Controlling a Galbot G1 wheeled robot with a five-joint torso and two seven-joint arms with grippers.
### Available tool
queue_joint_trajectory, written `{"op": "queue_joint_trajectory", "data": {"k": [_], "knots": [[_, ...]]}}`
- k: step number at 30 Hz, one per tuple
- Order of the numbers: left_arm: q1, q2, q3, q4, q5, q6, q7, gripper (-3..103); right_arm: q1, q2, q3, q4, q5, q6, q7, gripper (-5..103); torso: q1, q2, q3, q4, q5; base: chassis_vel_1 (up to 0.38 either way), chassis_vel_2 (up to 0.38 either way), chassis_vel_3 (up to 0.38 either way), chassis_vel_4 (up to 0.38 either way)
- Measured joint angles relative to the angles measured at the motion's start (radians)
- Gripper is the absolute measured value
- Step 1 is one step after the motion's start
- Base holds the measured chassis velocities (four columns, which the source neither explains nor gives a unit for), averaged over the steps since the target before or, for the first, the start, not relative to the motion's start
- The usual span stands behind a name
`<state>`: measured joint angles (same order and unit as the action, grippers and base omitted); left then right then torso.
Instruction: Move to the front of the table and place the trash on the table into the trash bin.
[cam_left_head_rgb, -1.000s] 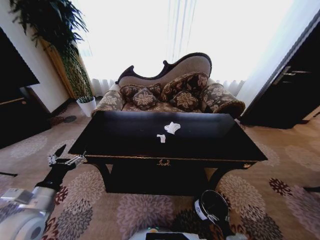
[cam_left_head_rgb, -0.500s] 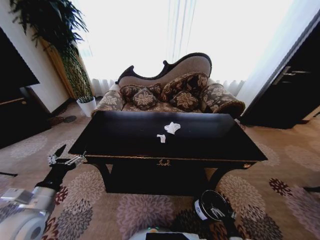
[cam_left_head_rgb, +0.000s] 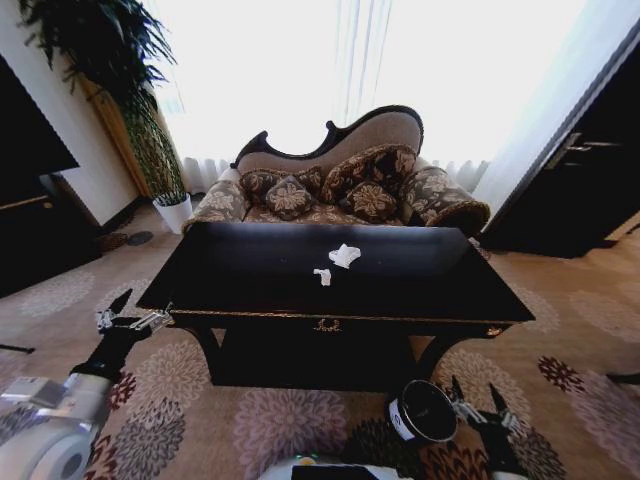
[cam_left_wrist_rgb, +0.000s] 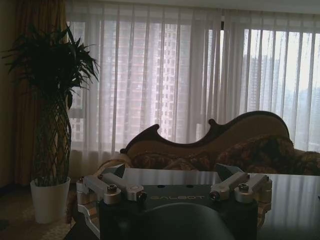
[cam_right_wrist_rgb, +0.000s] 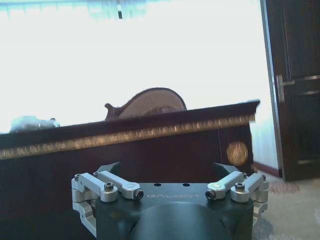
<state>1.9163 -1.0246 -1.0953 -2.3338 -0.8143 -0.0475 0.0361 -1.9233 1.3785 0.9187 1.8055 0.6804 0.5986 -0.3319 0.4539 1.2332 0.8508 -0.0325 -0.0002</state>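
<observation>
Head view: the table (cam_left_head_rgb: 420, 275) fills the middle of the frame. The trash lies at its centre, a crumpled tissue (cam_left_head_rgb: 344, 255) with a smaller paper scrap (cam_left_head_rgb: 322, 276) just below and left of it; 2 pieces are all I can make out. The trash bin (cam_left_head_rgb: 421, 412) sits on the carpet at lower centre-right, in front of the table. The left gripper (cam_left_head_rgb: 132, 315) hangs at lower left beside the table's corner, fingers spread wide. The right gripper (cam_left_head_rgb: 478, 405), at lower right, is also wide and holds nothing, just beside the bin's rim. A careless swing there could tip the bin.

Left wrist view: the glossy tabletop runs toward the sofa (cam_left_wrist_rgb: 215, 145), near the arm's level, so a low reach might strike the edge.

Right wrist view: the gold-trimmed apron (cam_right_wrist_rgb: 125, 135) fills the middle, above gripper level. Reaching straight forward risks hitting it.
</observation>
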Motion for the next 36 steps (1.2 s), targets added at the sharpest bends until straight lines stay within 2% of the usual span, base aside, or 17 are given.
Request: {"op": "queue_joint_trajectory", "data": {"k": [9,14,18,19,24,25,29,30,32,35,36], "knots": [[0.000,0.000,0.000,0.000,0.000,0.000,0.000,100,-0.023,-0.001,0.055,0.073,0.032,-0.002,0.000,100,0.000,0.000,0.000,0.0000,0.0001,0.000,0.000,0.000,0.000],[0.000,0.000,0.000,0.000,0.000,0.000,0.000,100,-0.030,-0.010,0.082,0.130,0.053,-0.027,0.004,100,0.000,0.000,0.000,0.0000,0.0001,0.000,0.000,0.000,0.000],[0.000,0.000,0.000,0.000,0.000,0.000,0.000,100,-0.020,-0.043,0.116,0.222,0.076,-0.102,0.038,100,0.000,0.000,0.000,0.0000,0.0000,0.000,0.000,0.000,0.000],[0.000,0.000,0.000,0.000,0.000,0.000,0.000,100,-0.020,-0.043,0.116,0.222,0.076,-0.102,0.038,100,0.000,0.000,0.000,0.0000,0.0000,0.000,0.000,0.000,0.000],[0.000,0.000,0.000,0.000,0.000,0.000,0.000,100,0.025,-0.119,0.146,0.318,0.087,-0.230,0.097,100,0.000,0.000,0.000,0.0000,0.0000,0.000,0.000,0.000,0.000],[0.000,0.000,0.000,0.000,0.000,0.000,0.000,100,0.025,-0.119,0.146,0.318,0.087,-0.230,0.097,100,0.000,0.000,0.000,0.0000,0.0000,0.000,0.000,0.000,0.000],[0.000,0.000,0.000,0.000,0.000,0.000,0.000,100,0.059,-0.209,0.141,0.390,0.079,-0.336,0.154,100,0.000,0.000,0.000,-0.0001,0.0003,0.000,0.000,0.000,0.000],[0.000,0.000,0.000,0.000,0.000,0.000,0.000,100,0.059,-0.209,0.141,0.390,0.079,-0.336,0.154,100,0.000,0.000,0.000,-0.0001,0.0003,0.000,0.000,0.000,0.000],[0.000,0.000,0.000,0.000,0.000,0.000,0.000,100,0.075,-0.253,0.138,0.411,0.080,-0.370,0.169,100,0.000,0.000,0.000,0.0000,0.0001,0.000,0.000,0.000,0.000],[0.000,0.000,0.000,0.000,0.000,0.000,0.000,100,0.113,-0.348,0.137,0.457,0.119,-0.467,0.216,100,0.000,0.000,0.000,0.0001,0.0000,0.000,0.000,0.000,0.000],[0.000,0.000,0.000,0.000,0.000,0.000,0.000,100,0.113,-0.348,0.137,0.457,0.119,-0.467,0.216,100,0.000,0.000,0.000,0.0001,0.0000,0.000,0.000,0.000,0.000]]}}
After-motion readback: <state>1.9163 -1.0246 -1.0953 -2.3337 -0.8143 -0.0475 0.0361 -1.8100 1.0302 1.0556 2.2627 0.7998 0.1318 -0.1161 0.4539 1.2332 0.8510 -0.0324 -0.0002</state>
